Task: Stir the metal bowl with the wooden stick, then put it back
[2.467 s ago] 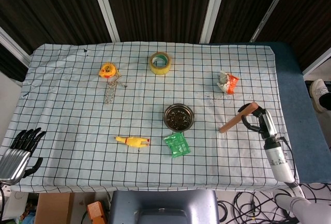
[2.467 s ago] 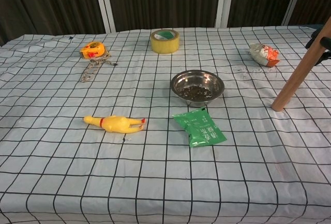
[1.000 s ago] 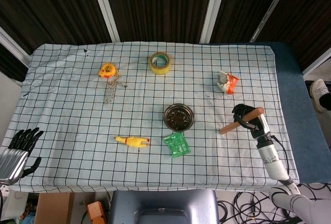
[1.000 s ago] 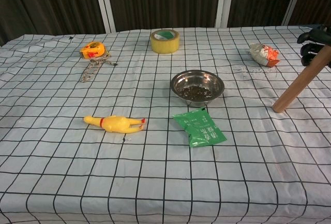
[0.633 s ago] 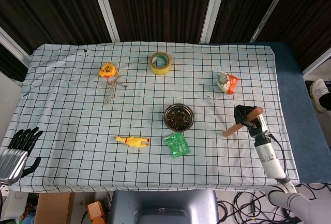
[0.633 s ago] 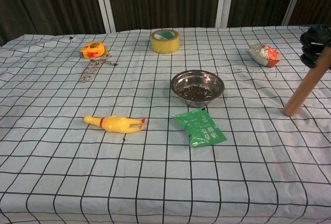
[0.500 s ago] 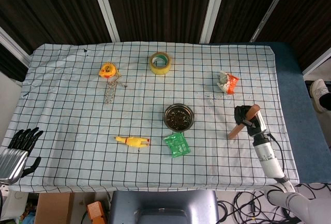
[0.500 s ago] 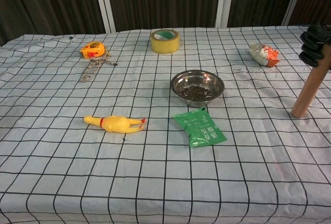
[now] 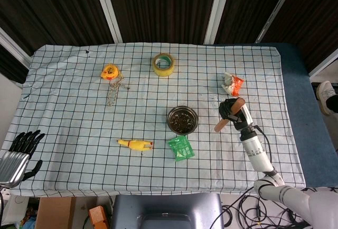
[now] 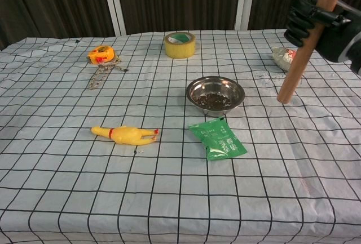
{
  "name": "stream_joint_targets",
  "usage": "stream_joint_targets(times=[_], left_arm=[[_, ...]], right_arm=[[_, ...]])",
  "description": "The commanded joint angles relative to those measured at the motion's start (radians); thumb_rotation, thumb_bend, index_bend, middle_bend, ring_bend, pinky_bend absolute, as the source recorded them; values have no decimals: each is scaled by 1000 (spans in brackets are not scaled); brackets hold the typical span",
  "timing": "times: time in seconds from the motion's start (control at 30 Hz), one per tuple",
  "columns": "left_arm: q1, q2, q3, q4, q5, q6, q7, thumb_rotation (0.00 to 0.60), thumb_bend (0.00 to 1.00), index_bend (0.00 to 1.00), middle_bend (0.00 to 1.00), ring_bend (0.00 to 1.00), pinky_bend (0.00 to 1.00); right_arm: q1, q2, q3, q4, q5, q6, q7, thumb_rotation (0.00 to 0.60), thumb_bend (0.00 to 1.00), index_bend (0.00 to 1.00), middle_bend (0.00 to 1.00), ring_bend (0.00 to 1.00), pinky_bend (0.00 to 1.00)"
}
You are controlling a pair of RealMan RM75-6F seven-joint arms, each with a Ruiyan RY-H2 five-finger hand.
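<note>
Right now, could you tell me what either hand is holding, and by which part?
The right hand grips the stick around its middle; the left hand holds nothing.

You have bright, even light from above, so shadows on the checked cloth (image 9: 79, 107) are soft and small. Both views are sharp; dark curtains (image 10: 169, 1) at 12 o'clock show no glare.

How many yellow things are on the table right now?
3: a tape roll at the far middle, a tape measure at the far left, and a rubber chicken near the front, left of the green packet. None looks hidden.
</note>
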State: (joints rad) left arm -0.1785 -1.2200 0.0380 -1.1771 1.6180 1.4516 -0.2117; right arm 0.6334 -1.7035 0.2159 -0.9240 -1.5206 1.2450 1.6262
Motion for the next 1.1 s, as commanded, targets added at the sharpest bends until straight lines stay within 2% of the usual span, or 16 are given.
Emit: stream_joint_targets(times=[0.03, 0.23, 0.43, 0.73, 1.1], left_arm=[[1, -2, 0, 5, 0, 2, -1, 600, 413, 0, 28, 0, 36], [9, -1, -1, 20, -3, 13, -15, 600, 413, 0, 28, 0, 36], [16, 0, -1, 35, -7, 21, -27, 600, 413, 0, 28, 0, 36], [21, 7, 3, 21, 11, 45, -1, 600, 413, 0, 27, 0, 36], [22, 22, 2, -8, 13, 47, 25, 600, 413, 0, 26, 0, 36]], right_arm=[[67, -38, 30, -59, -16, -4, -118, 600, 725, 1000, 927, 998, 1000], [166, -112, 74, -32, 1, -55, -272, 600, 761, 1000, 934, 1000, 1000], [230, -174, 98, 35, 26, -92, -340, 600, 789, 1000, 943, 1000, 1000], [282, -286, 97, 203, 79, -195, -283, 600, 836, 1000, 951, 1000, 1000], [302, -372, 47, 360, 54, -204, -210, 600, 853, 1000, 958, 1000, 1000]])
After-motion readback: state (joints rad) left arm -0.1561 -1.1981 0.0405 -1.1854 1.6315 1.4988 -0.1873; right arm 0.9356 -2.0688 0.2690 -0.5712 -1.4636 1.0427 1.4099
